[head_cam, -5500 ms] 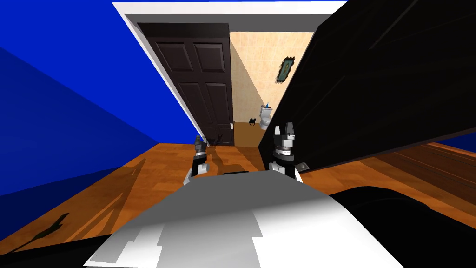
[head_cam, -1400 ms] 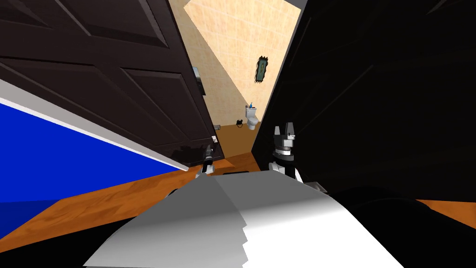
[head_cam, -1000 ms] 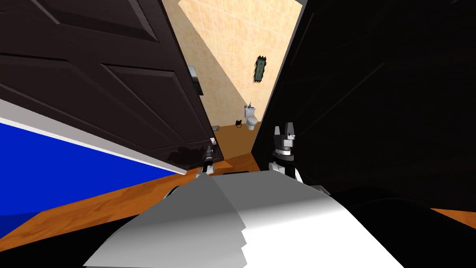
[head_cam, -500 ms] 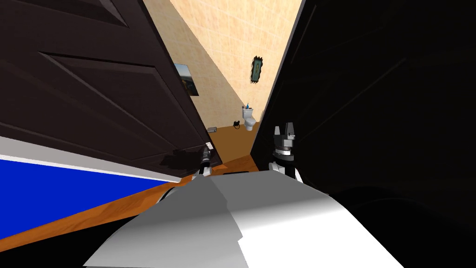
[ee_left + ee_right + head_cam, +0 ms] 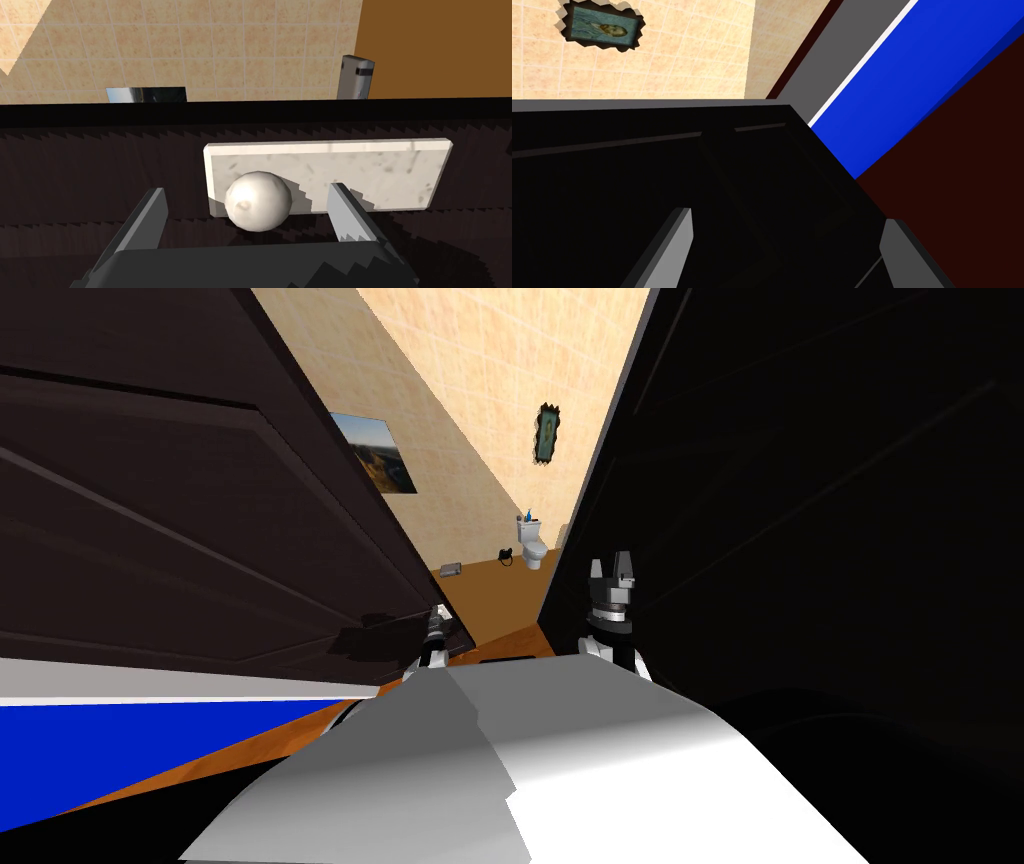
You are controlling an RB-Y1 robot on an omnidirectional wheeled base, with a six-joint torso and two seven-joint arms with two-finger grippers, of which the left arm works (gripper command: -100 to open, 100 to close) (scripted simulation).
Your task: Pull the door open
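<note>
White round knob [image 5: 257,201] on a marbled plate [image 5: 380,175], at the dark panelled door's [image 5: 200,538] edge, sits between my left gripper's [image 5: 247,190] spread fingers, gaps either side. My right gripper [image 5: 787,215] hangs parted before a black panel [image 5: 612,200].

My left gripper [image 5: 436,626] sits at the free edge of the dark panelled door [image 5: 200,518]; my right gripper [image 5: 612,571] points up beside a black panel [image 5: 820,488]. The gap between shows a tiled wall [image 5: 480,368], toilet [image 5: 533,544], framed picture [image 5: 547,434].
</note>
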